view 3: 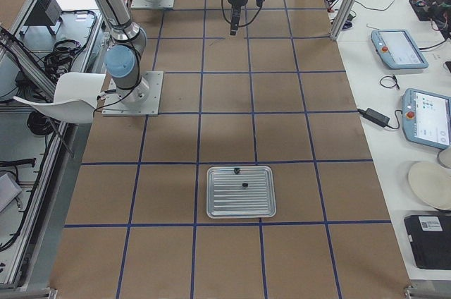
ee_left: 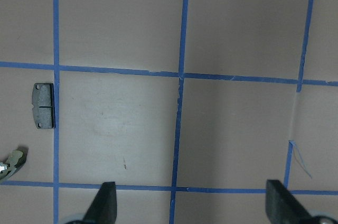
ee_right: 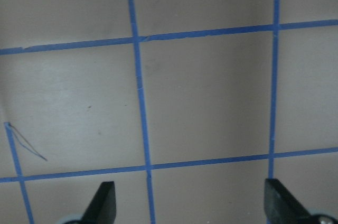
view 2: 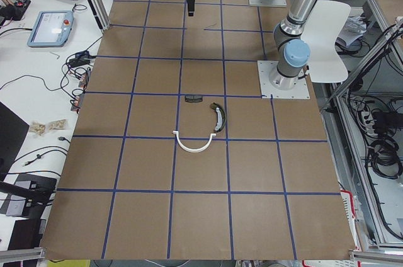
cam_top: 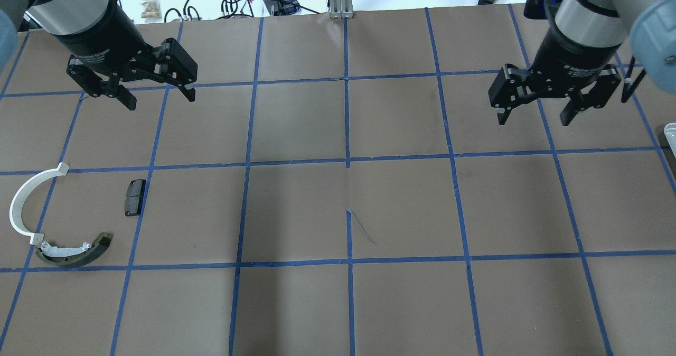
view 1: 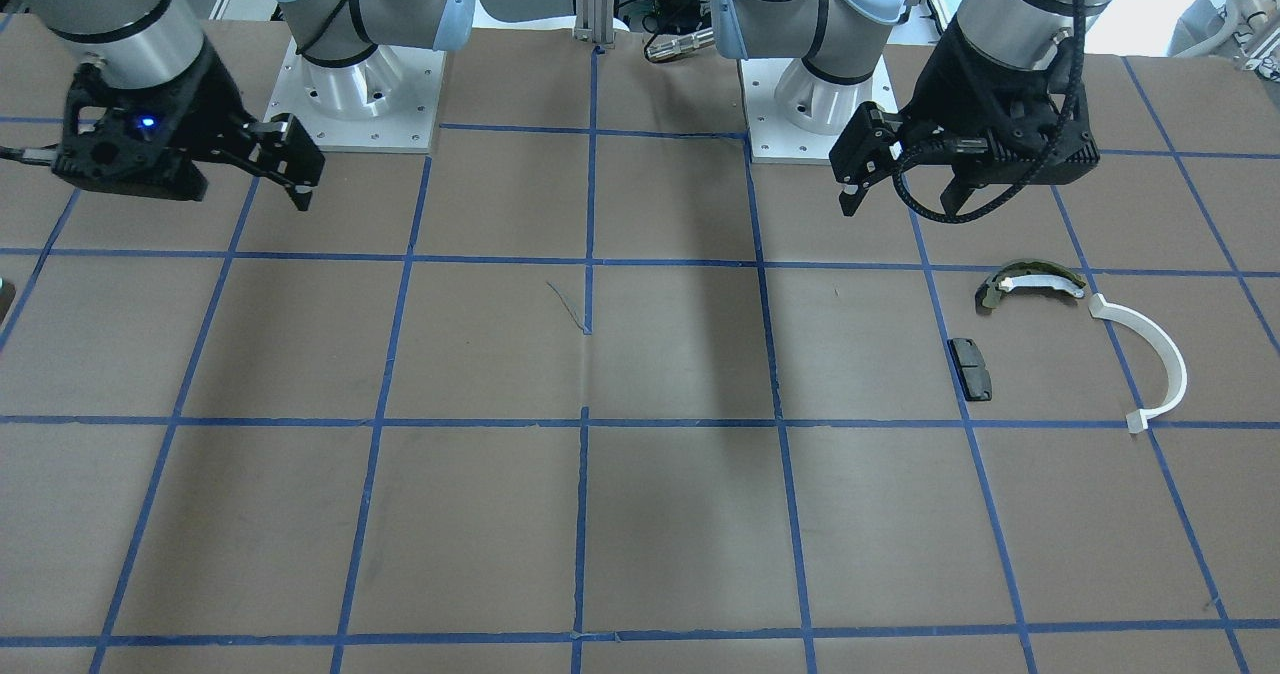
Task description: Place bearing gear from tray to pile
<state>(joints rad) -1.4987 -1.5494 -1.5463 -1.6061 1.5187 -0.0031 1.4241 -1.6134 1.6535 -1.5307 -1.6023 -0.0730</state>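
Observation:
The pile lies on the table's left side: a white half-ring strip (cam_top: 21, 208), an olive-and-white curved shoe (cam_top: 74, 253) and a small black pad (cam_top: 134, 197). My left gripper (cam_top: 160, 101) is open and empty, hovering beyond the pile; its wrist view shows the pad (ee_left: 44, 105) and the shoe's tip (ee_left: 13, 160). My right gripper (cam_top: 533, 121) is open and empty over bare table. The metal tray (view 3: 211, 207) shows in the exterior right view with two small dark parts (view 3: 237, 170) on it, too small to tell which is the bearing gear.
Blue tape lines (cam_top: 347, 160) divide the brown table into squares. The tray's corner (cam_top: 670, 129) shows at the overhead view's right edge, right of my right gripper. Both arm bases (view 1: 360, 84) stand at the robot's side. Cables and tablets (view 3: 426, 116) lie beyond the far edge.

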